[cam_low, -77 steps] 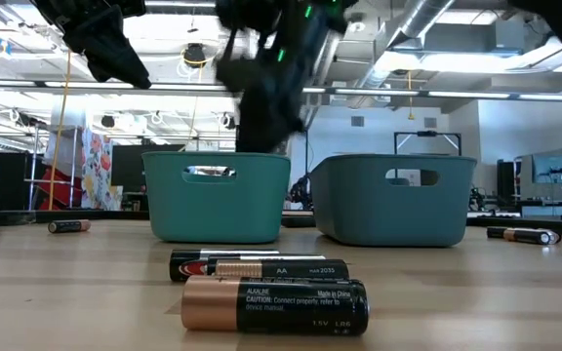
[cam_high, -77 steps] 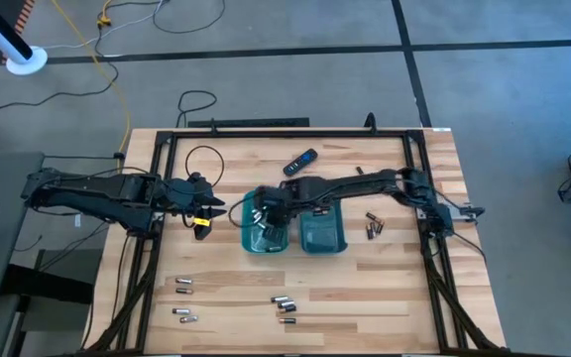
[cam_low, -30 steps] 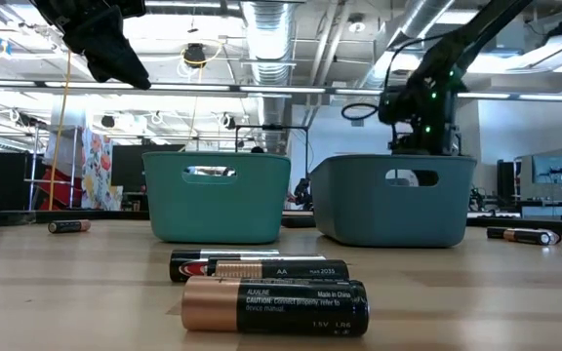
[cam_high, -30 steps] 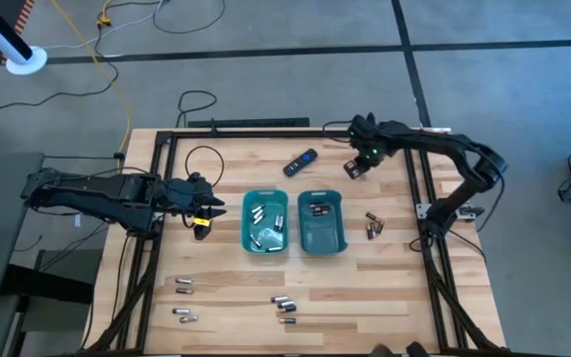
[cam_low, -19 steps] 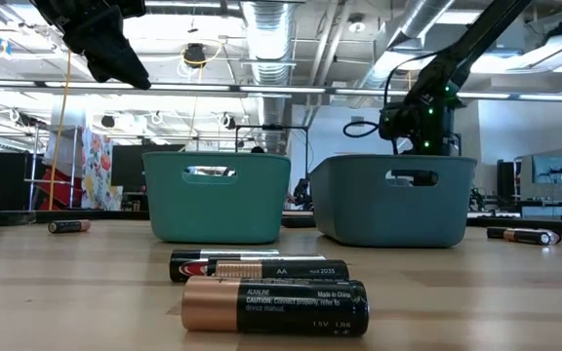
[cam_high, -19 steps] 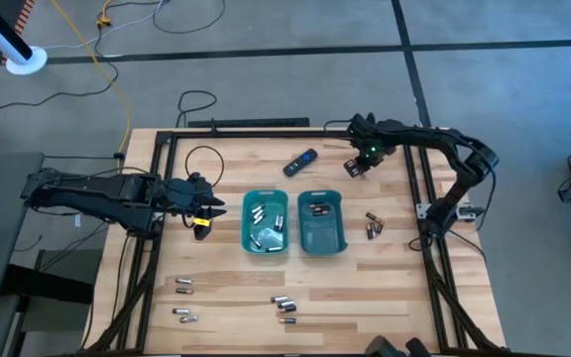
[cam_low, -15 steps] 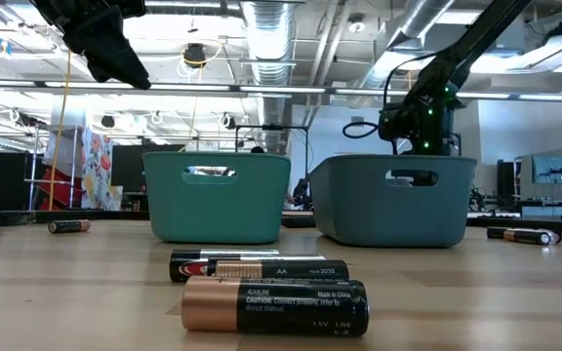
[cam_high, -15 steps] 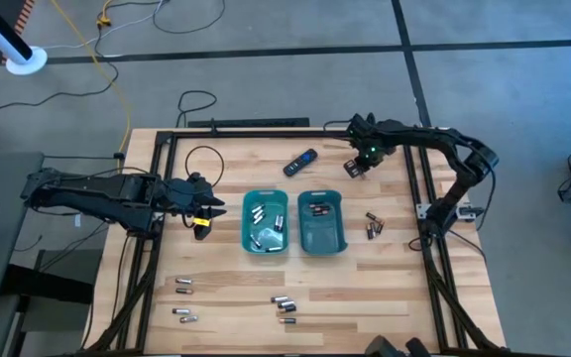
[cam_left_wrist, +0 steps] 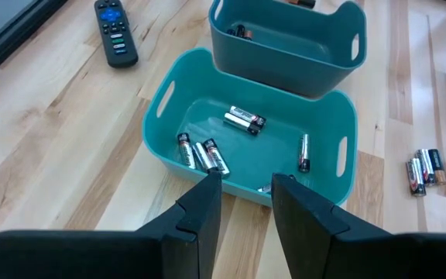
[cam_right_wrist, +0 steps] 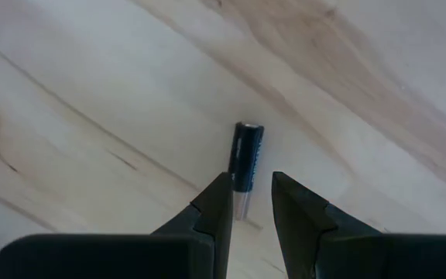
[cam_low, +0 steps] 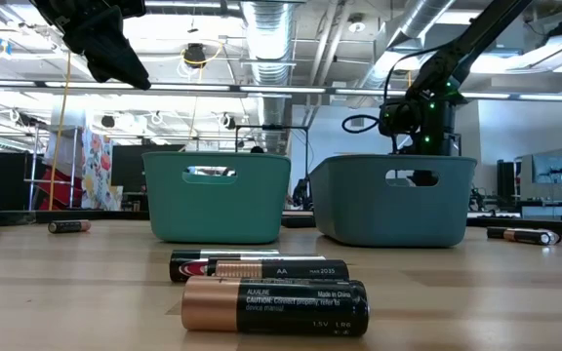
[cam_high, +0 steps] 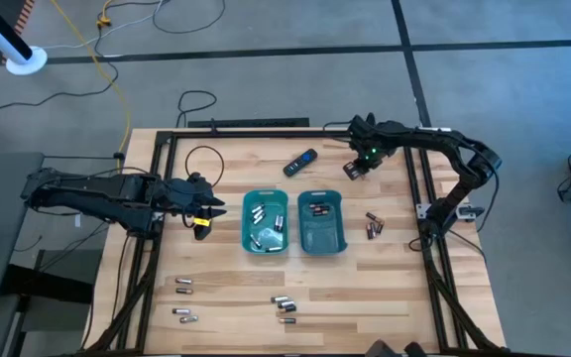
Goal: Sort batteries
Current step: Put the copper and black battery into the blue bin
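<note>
A dark battery [cam_right_wrist: 246,159] with a pale end lies flat on the wood at the table's far right. My right gripper [cam_right_wrist: 250,180] points down just above it and is open, one fingertip on either side of its pale end; I see no touch. The high view shows this gripper [cam_high: 356,170] beyond the right teal tray [cam_high: 321,222]. Several batteries lie in the left teal tray [cam_left_wrist: 250,147]. My left gripper [cam_left_wrist: 246,180] hangs open and empty to the left of that tray, above the table.
A black remote [cam_high: 300,161] lies behind the trays. Loose batteries lie right of the trays [cam_high: 373,226], near the front middle [cam_high: 284,305] and at the front left [cam_high: 183,286]. A black frame rail [cam_high: 414,178] runs along the right side, close to my right arm.
A little over two seconds ago my right gripper stood over the left tray. It has swung to the table's far right and, over the last second, has stayed almost still above the single battery. My left arm has kept still.
</note>
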Controlling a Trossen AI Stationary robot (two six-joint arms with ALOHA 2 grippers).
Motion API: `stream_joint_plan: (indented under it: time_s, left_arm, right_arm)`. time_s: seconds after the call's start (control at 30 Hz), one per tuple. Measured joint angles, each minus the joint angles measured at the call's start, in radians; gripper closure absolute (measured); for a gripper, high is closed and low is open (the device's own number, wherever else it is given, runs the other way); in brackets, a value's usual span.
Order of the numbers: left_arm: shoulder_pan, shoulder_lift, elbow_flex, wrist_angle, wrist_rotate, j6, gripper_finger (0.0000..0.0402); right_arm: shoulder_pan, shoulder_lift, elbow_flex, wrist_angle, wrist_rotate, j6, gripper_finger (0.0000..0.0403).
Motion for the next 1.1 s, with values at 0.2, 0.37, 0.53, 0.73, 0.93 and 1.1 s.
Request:
stream_joint_plan:
  time_s: [0.2, 0.37, 0.53, 0.73, 0.93, 1.1]
  left_arm:
    - [0.0, 0.0, 0.0, 0.0, 0.0, 0.0, 0.029]
    - [0.0, 0.0, 0.0, 0.0, 0.0, 0.0, 0.029]
    - [0.0, 0.0, 0.0, 0.0, 0.0, 0.0, 0.029]
    - [0.0, 0.0, 0.0, 0.0, 0.0, 0.0, 0.029]
    - [0.0, 0.0, 0.0, 0.0, 0.0, 0.0, 0.029]
    - [0.0, 0.0, 0.0, 0.0, 0.0, 0.0, 0.029]
  right_arm:
    - [0.01, 0.0, 0.0, -0.007, 0.0, 0.001, 0.0294]
    - [0.009, 0.0, 0.0, -0.008, 0.0, 0.001, 0.0294]
    - [0.009, 0.0, 0.0, -0.01, -0.001, 0.001, 0.0294]
    - [0.009, 0.0, 0.0, -0.025, -0.049, 0.003, 0.0294]
    - [0.0, 0.0, 0.0, -0.011, -0.05, 0.002, 0.03]
    - [0.002, 0.0, -0.004, -0.04, -0.046, 0.002, 0.0312]
